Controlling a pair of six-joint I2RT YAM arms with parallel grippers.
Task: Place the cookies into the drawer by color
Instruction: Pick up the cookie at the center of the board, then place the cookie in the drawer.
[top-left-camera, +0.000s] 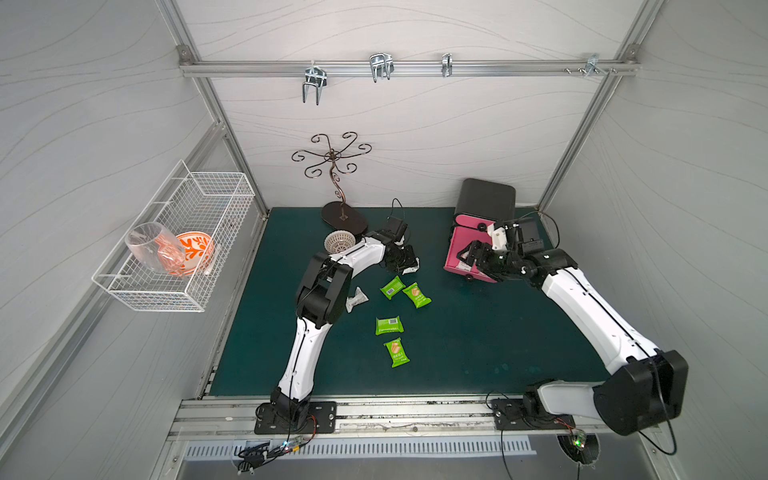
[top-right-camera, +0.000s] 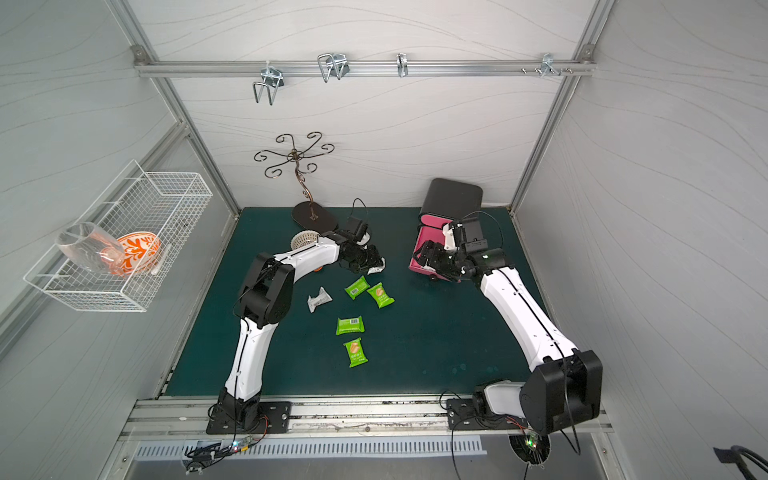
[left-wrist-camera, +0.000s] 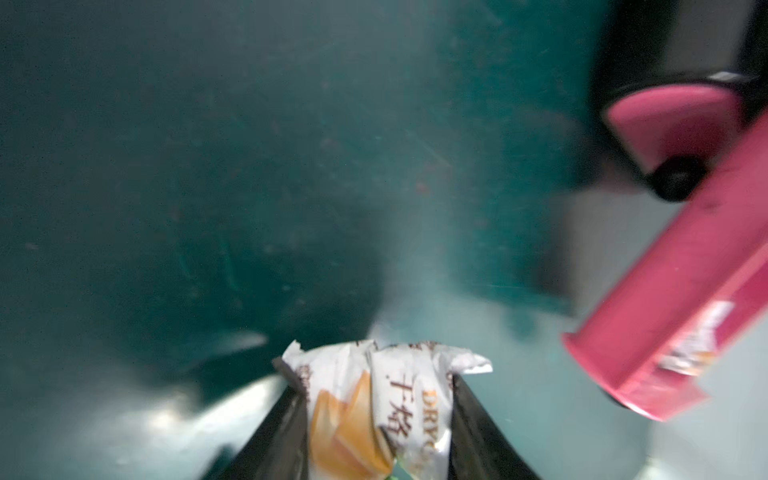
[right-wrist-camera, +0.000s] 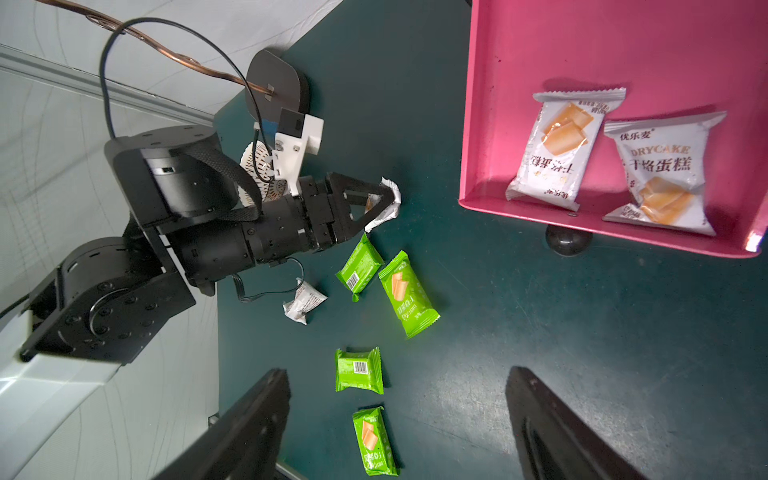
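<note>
My left gripper (left-wrist-camera: 374, 380) is shut on a white cookie packet (left-wrist-camera: 353, 415) printed with an orange biscuit. It is low over the green mat (top-left-camera: 478, 340), left of the drawer. In a top view the left gripper (top-left-camera: 409, 268) sits just behind several green cookie packets (top-left-camera: 392, 287) lying on the mat. Another crumpled white packet (right-wrist-camera: 303, 301) lies beside the left arm. The pink drawer (right-wrist-camera: 498, 124) is pulled open and holds two white packets (right-wrist-camera: 557, 145). My right gripper (right-wrist-camera: 399, 374) is open and empty at the drawer's front.
The black cabinet body (top-left-camera: 486, 199) stands behind the drawer at the back right. A bronze cup stand (top-left-camera: 332, 174) and a small white basket (top-left-camera: 340, 241) are at the back left. A wire basket (top-left-camera: 232, 183) with a glass and an orange bowl hangs on the left wall.
</note>
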